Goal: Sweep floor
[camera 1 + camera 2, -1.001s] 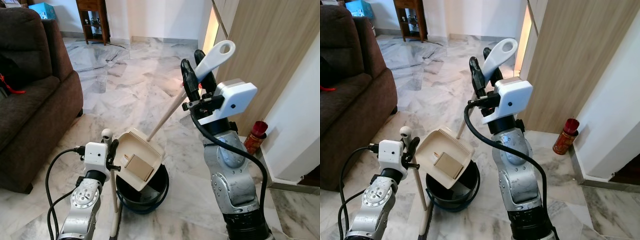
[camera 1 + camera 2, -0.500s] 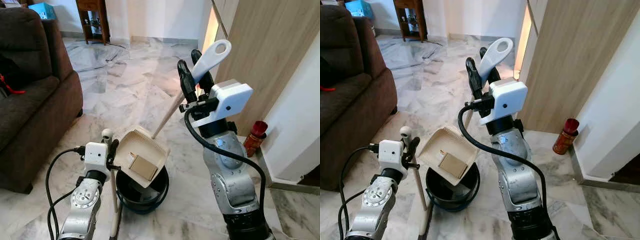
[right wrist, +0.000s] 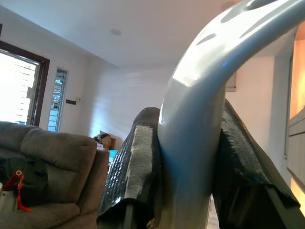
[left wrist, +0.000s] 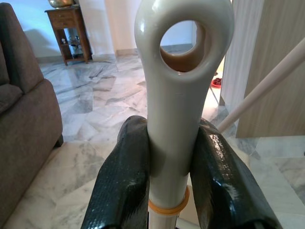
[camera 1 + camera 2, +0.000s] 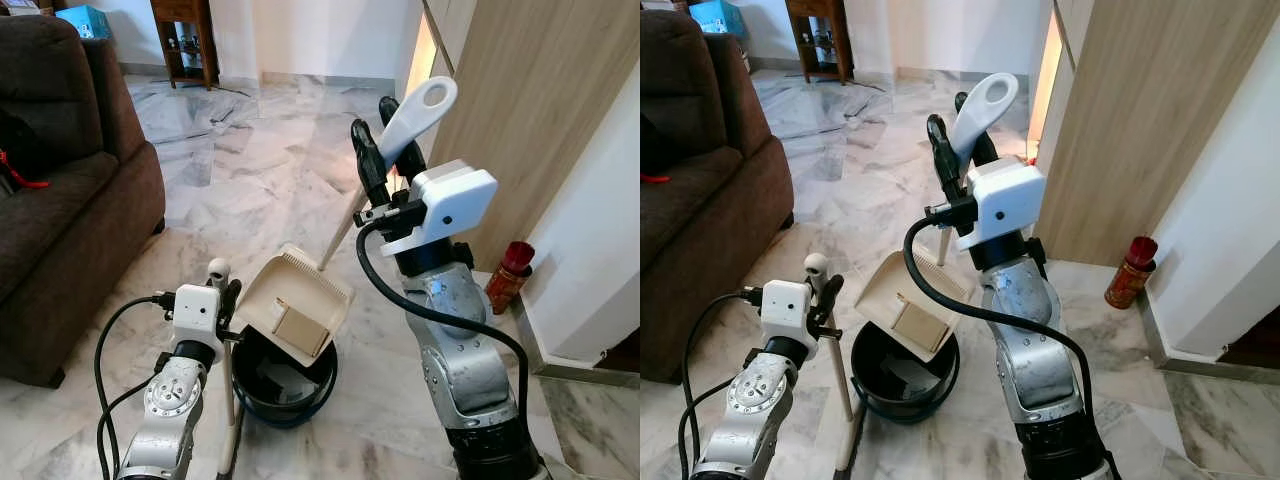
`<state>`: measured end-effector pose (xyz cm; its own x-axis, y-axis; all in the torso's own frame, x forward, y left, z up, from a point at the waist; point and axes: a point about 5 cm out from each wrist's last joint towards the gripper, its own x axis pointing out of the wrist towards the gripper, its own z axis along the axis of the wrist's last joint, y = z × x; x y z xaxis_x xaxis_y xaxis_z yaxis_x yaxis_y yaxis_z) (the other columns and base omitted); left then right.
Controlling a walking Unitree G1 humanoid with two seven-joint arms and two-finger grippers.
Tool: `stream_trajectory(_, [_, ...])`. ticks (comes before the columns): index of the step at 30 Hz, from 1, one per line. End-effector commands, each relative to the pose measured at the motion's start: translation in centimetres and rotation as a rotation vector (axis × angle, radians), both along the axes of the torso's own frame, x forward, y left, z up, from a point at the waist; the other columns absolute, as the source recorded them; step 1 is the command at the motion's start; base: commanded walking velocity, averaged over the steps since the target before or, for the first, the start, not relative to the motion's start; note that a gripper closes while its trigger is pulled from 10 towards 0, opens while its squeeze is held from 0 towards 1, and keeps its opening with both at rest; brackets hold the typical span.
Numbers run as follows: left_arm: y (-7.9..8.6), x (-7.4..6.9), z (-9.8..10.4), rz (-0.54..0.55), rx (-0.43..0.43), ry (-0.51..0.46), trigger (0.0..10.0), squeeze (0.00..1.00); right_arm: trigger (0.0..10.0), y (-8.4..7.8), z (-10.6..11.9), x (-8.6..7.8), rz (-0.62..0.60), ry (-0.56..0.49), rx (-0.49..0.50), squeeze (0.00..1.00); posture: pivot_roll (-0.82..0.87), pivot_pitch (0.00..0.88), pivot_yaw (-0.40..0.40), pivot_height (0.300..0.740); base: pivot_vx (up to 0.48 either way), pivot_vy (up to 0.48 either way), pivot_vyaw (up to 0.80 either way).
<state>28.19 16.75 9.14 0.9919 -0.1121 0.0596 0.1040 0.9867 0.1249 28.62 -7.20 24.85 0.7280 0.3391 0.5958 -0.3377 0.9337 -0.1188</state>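
Now the dustpan (image 5: 295, 300) tips over the black bucket (image 5: 285, 378), a cardboard piece (image 5: 302, 330) maybe sliding. Right gripper (image 5: 958, 140) squeezes its handle (image 3: 200, 124). Left gripper (image 4: 171, 167) squeezes the broom handle (image 4: 178, 95), bucket just beside.

Head eyes look down together; wrist cameras sit close along handles.

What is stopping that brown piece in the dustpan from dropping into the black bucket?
Nothing visible: the dustpan tilts over the black bucket, and the brown piece lies at its lower edge above the opening.
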Motion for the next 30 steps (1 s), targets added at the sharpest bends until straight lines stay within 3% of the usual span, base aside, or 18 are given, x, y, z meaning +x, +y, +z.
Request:
stream_trajectory(1, [-0.4,0.3,1.1,-0.023,-0.007,-0.054,10.0,0.00,10.0,0.0,2.3,-0.9,0.013,-0.110,0.047,0.00,0.05,0.000,-0.018,0.740,0.000,0.000,0.00])
stream_trajectory(3, [-0.4,0.3,1.1,-0.023,-0.006,-0.054,10.0,0.00,10.0,-0.2,2.3,-0.7,0.013,-0.093,0.074,0.00,0.05,0.000,-0.018,0.740,0.000,0.000,0.00])
stream_trajectory(15, [-0.5,0.3,1.1,-0.027,-0.008,-0.053,10.0,0.00,10.0,0.8,2.6,-1.2,0.000,-0.177,-0.047,0.00,0.05,0.000,-0.019,0.740,0.000,0.000,0.00])
stream_trajectory(17, [-0.5,0.3,1.1,-0.027,-0.008,-0.052,10.0,0.00,10.0,0.9,2.5,-1.2,0.015,-0.167,-0.038,0.00,0.05,0.000,-0.019,0.740,0.000,0.000,0.00])
stream_trajectory(19, [-0.6,0.3,1.1,-0.029,-0.009,-0.053,10.0,0.00,10.0,0.5,2.6,-0.9,0.031,-0.119,0.039,0.00,0.05,0.000,-0.019,0.740,0.000,0.000,0.00])
stream_trajectory(25, [-0.6,0.3,1.1,-0.028,-0.010,-0.054,10.0,0.00,10.0,0.2,2.6,-0.7,0.026,-0.096,0.078,0.00,0.05,0.000,-0.022,0.740,0.000,0.000,0.00])
stream_trajectory(30, [-0.6,0.3,1.1,-0.028,-0.010,-0.054,10.0,0.00,10.0,0.6,2.8,-1.1,0.018,-0.156,-0.009,0.00,0.05,0.000,-0.022,0.740,0.000,0.000,0.00])
